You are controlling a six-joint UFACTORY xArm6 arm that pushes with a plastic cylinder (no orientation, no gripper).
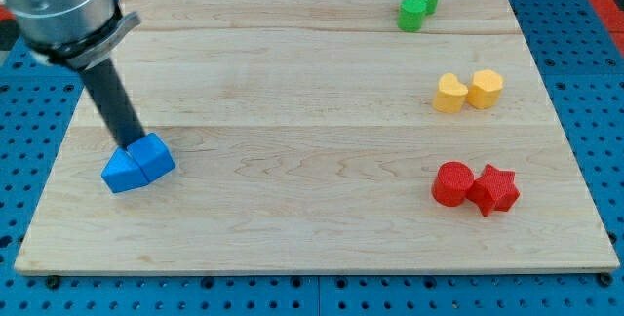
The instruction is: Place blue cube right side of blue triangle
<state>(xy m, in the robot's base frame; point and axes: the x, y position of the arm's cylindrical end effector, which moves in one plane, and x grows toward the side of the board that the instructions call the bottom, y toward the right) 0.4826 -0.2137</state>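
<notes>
Brightness: you get an even, bright picture; the board reads pale and clear all over.
Light source: it looks to come from above, diffuse, judging by the small soft shadows.
Shadows: you see thin dark edges under the blue blocks at the board's left, and under the red blocks at its right.
Glare: no hot spots on the board; a mild sheen on the arm's grey housing above its left corner.
Blur: that housing looks soft to you; the rod and blocks stay sharp.
Distortion: the board's edges run straight.
</notes>
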